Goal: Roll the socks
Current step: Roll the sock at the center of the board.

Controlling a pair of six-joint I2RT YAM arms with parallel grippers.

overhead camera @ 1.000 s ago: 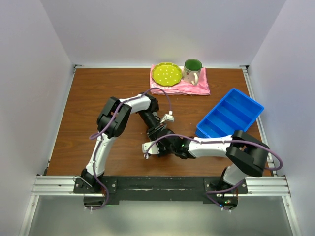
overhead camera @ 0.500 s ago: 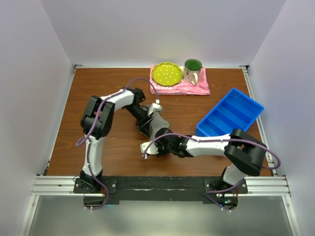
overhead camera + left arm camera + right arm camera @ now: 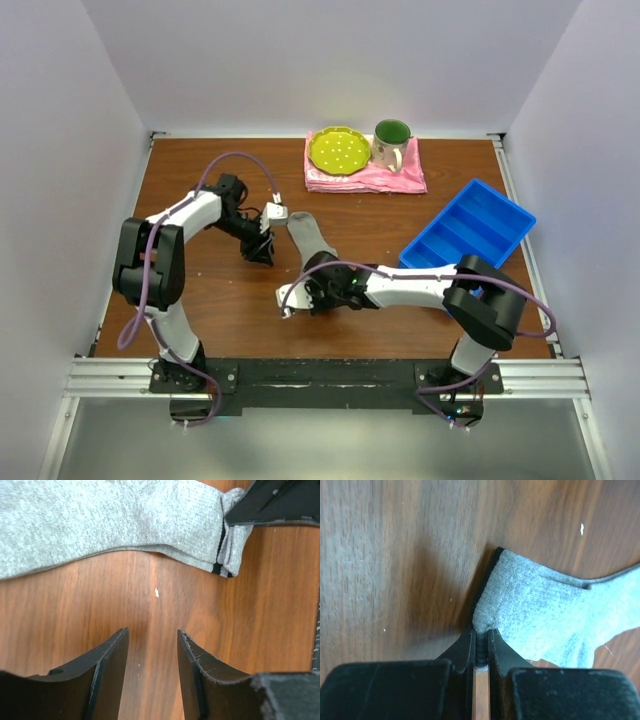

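A grey sock (image 3: 305, 233) lies flat on the wooden table, mid-centre. My right gripper (image 3: 322, 274) is shut on the sock's near end. In the right wrist view the fingers (image 3: 480, 639) pinch a fold of the sock (image 3: 545, 607) at its dark-edged corner. My left gripper (image 3: 262, 248) is open and empty, just left of the sock and apart from it. In the left wrist view its open jaws (image 3: 152, 647) hover over bare wood. There the sock (image 3: 110, 520) runs across the top, with dark stripes at its right end.
A pink cloth (image 3: 400, 183) at the back holds a yellow-green plate (image 3: 338, 150) and a green-lined mug (image 3: 391, 143). A blue compartment tray (image 3: 467, 232) sits at the right. White walls close in the table on three sides.
My left arm has swung back to the left, away from the sock and the right gripper. The sock now shows uncovered. The right gripper shifted slightly left, still holding the sock.
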